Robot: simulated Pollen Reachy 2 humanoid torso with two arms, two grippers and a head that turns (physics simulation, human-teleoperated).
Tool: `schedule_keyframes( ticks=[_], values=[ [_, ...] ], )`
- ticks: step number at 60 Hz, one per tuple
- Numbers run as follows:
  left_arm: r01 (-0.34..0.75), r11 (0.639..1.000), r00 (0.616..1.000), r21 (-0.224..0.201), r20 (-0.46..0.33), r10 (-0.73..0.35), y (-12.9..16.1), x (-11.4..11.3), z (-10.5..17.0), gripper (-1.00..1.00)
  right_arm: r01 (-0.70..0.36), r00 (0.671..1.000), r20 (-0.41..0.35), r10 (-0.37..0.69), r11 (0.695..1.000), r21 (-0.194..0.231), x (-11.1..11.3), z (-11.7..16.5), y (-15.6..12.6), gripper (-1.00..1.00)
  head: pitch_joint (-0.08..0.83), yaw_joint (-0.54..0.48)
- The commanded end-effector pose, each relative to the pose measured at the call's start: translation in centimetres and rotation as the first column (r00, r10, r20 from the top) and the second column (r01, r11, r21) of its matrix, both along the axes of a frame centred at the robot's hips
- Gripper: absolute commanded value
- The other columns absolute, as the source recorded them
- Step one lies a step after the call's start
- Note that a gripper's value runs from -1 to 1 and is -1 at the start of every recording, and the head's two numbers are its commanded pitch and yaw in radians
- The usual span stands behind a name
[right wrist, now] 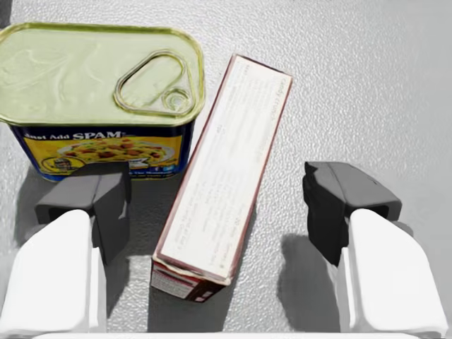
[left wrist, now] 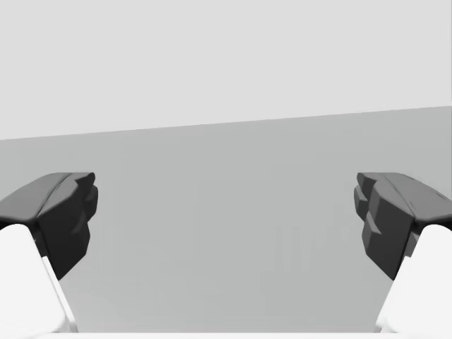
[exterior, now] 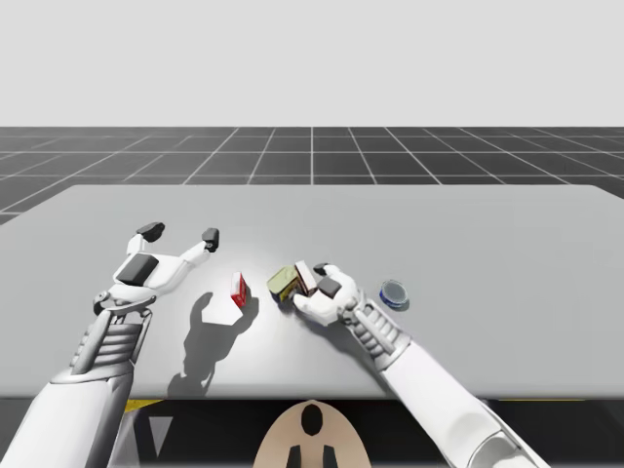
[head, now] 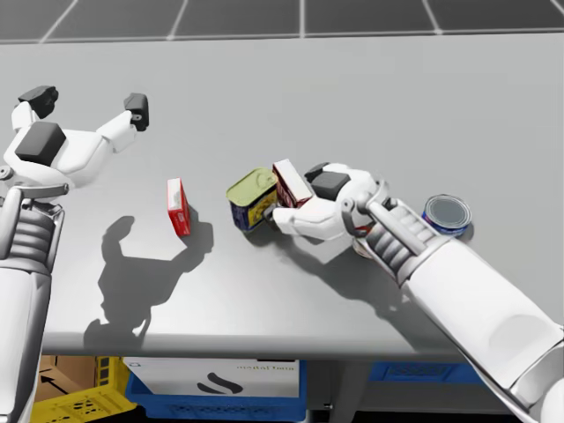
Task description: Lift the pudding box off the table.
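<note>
The pudding box, a narrow dark-red box with a white printed side, stands on edge on the table between the fingers of my right gripper. The fingers stand wide on either side of it and do not touch it, so the gripper is open. In the head view the pudding box leans close against a blue rectangular can with a yellow-green lid, with my right gripper low around it. My left gripper hovers open above the table's left part, holding nothing.
A small red box stands on edge between my two arms. A round blue can sits just right of my right wrist. The rectangular can lies right beside one right fingertip. The table's front edge runs close to my torso.
</note>
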State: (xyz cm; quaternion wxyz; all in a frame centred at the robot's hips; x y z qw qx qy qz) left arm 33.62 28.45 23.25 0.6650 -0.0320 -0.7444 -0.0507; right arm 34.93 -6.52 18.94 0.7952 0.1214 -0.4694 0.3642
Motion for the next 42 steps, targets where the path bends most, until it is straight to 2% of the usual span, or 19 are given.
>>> schedule_keyframes(
  ticks=[1, 16, 35, 42],
  values=[
    [0.000, 1.000, 1.000, 0.001, -0.001, 0.000, -0.03, 0.00, -0.01, -1.00, -0.041, 0.999, -0.028, 0.042, 0.998, 0.058, -1.42, -0.03, 2.86, 1.00, 0.695, 0.05],
    [-0.001, 1.000, 1.000, 0.009, -0.001, 0.001, -0.13, 0.08, -0.08, -1.00, -0.032, 0.998, -0.050, 0.035, 0.998, 0.053, -1.46, -0.25, 2.47, 1.00, 0.661, 0.05],
    [-0.002, 1.000, 1.000, 0.009, -0.008, 0.002, -0.27, 0.03, -0.28, -1.00, -0.030, 0.998, -0.056, 0.033, 0.998, 0.052, -1.54, -0.21, 2.11, 1.00, 0.420, 0.05],
    [-0.003, 1.000, 1.000, 0.012, -0.012, 0.003, -0.36, 0.04, -0.42, -1.00, -0.026, 0.998, -0.056, 0.029, 0.998, 0.054, -1.50, -0.19, 1.92, 1.00, 0.363, 0.04]
  ],
)
